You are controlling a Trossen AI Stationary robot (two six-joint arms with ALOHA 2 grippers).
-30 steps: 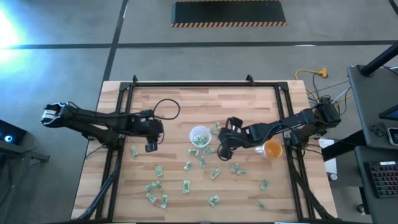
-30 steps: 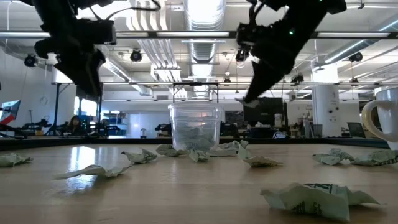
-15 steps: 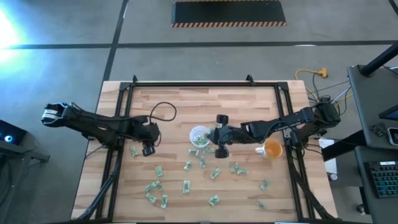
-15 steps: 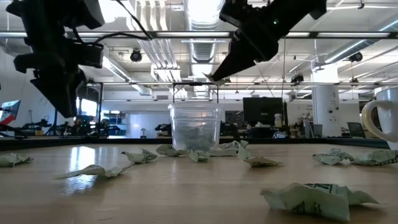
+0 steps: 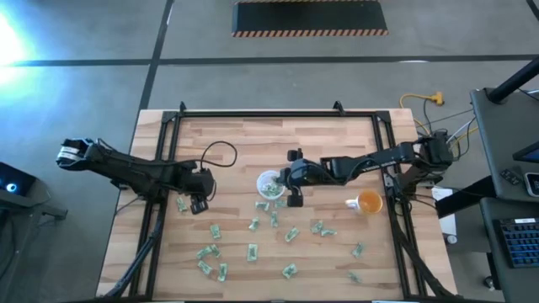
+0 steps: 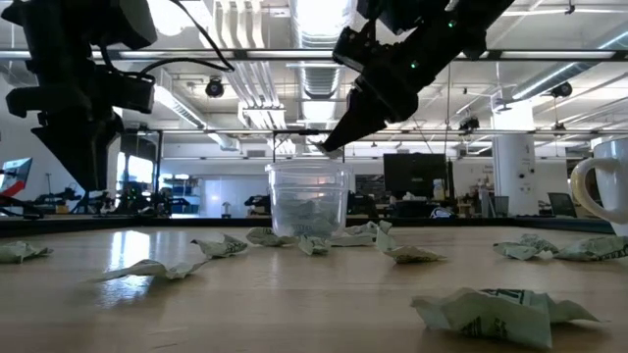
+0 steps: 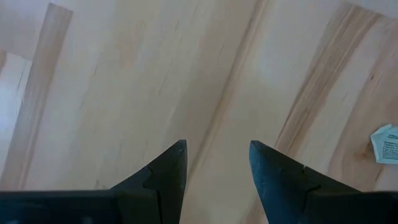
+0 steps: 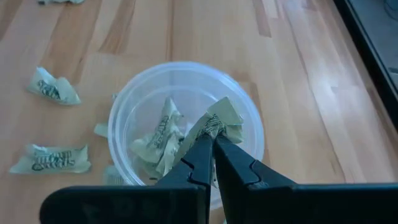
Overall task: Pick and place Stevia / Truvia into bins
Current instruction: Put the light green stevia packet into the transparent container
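A clear round cup [image 8: 186,124], the bin, stands mid-table [image 5: 269,183] with a few green-and-white packets in it. My right gripper [image 8: 212,138] hovers over its rim [image 6: 329,147], shut on one crumpled packet [image 8: 221,118]. Many more packets [image 5: 253,250] lie scattered on the wooden table around and in front of the cup. My left gripper [image 7: 214,146] stands open over bare wood at the table's left [image 5: 199,204], with nothing between its fingers; one packet [image 7: 385,144] lies beside it. My right gripper pinches the crumpled packet by its lower edge [image 8: 214,129] between the two fingertips. The fingers slant down from the table's right side. The packet stands out beyond the tips, lifted clear, above the cup's opening.
An orange cup [image 5: 369,202] stands to the right of the bin, in front of my right arm. A black metal frame [image 5: 253,114] runs along the table's far and side edges. Bare wood lies open behind the cup toward the far edge.
My right gripper has carried the packet toward the table's left, from beside the cup to over its rim, rolling and tipping as it went. My left gripper has sunk lower and shifted slightly toward the table's left, staying open.
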